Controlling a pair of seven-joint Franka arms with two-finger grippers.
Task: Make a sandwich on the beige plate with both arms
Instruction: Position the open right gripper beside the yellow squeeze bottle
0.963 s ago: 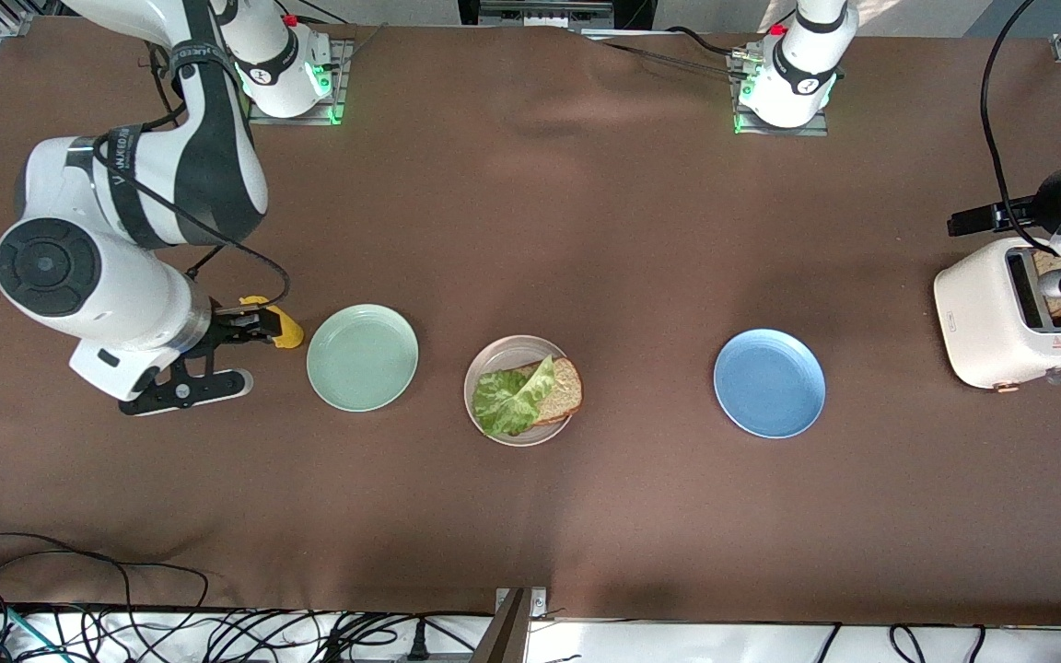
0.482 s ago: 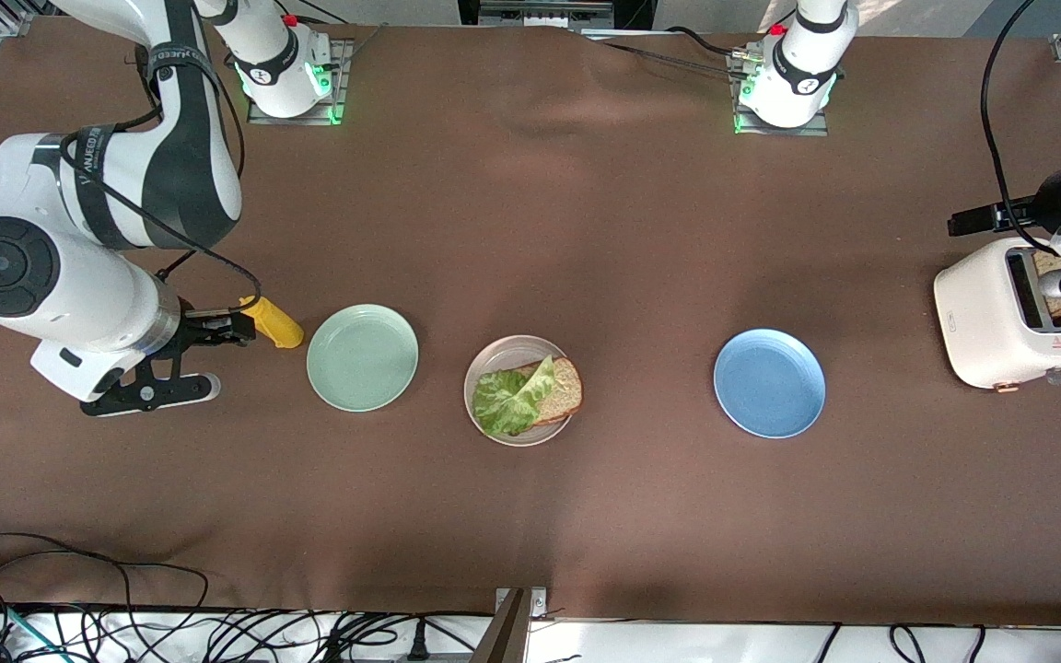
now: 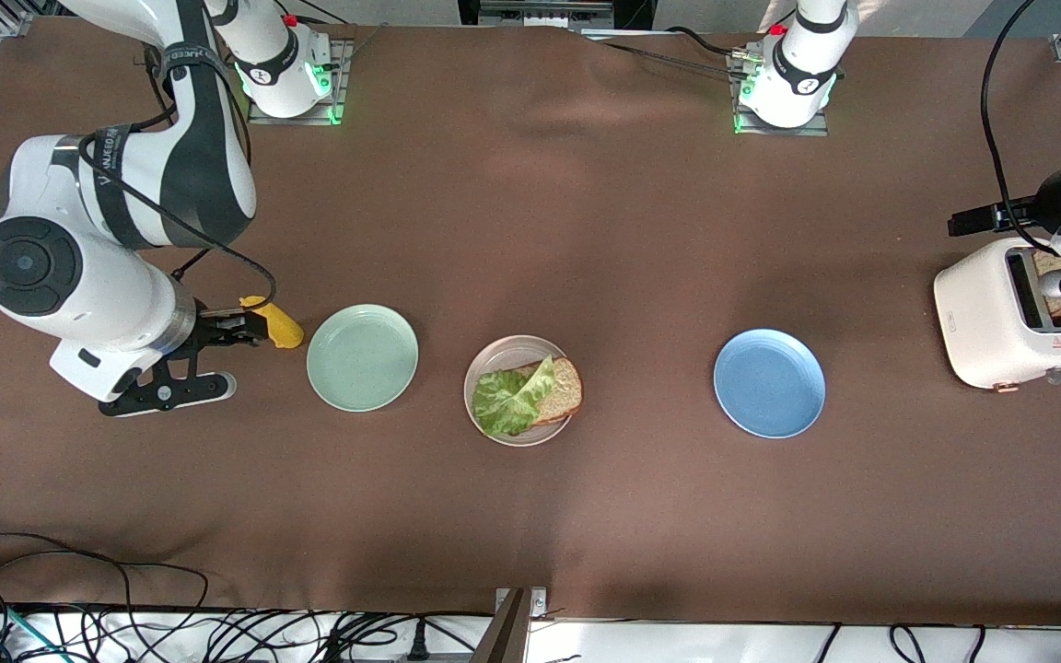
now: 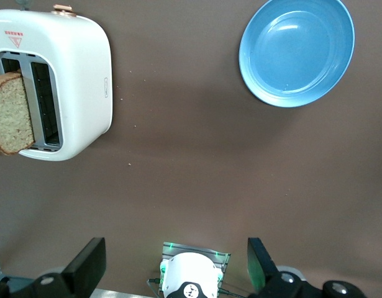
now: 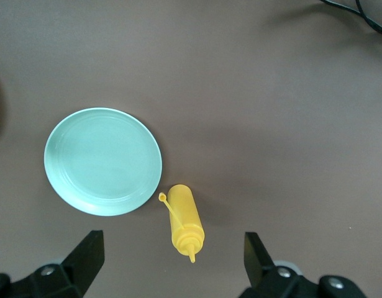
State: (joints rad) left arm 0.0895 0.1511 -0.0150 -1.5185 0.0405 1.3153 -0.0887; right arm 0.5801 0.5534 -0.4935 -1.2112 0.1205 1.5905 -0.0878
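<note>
Round beige plate (image 3: pixel 486 364) holds a brown bread slice (image 3: pixel 560 387) under green lettuce (image 3: pixel 507 401). Right gripper (image 5: pixel 169 261), fingers open, hovers over a yellow squeeze bottle (image 5: pixel 185 220); left gripper (image 4: pixel 176 264), fingers open, over the brown counter (image 4: pixel 197 161) beside a white toaster (image 4: pixel 72 74).

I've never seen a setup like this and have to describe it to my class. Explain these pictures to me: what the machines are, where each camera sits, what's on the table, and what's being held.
Two white robot arms stand at a brown table, each ending in a two-finger pincer. One picture looks down from high across the table; the other two come from cameras on the arms' wrists.

In the middle sits the beige plate with a bread slice and a lettuce leaf lying on it. A mint green plate lies toward the right arm's end, a blue plate toward the left arm's end.

The right pincer is open over a yellow squeeze bottle lying beside the green plate. The left pincer is open too, hovering by the white toaster, where a second bread slice sticks out of a slot. Neither holds anything.
</note>
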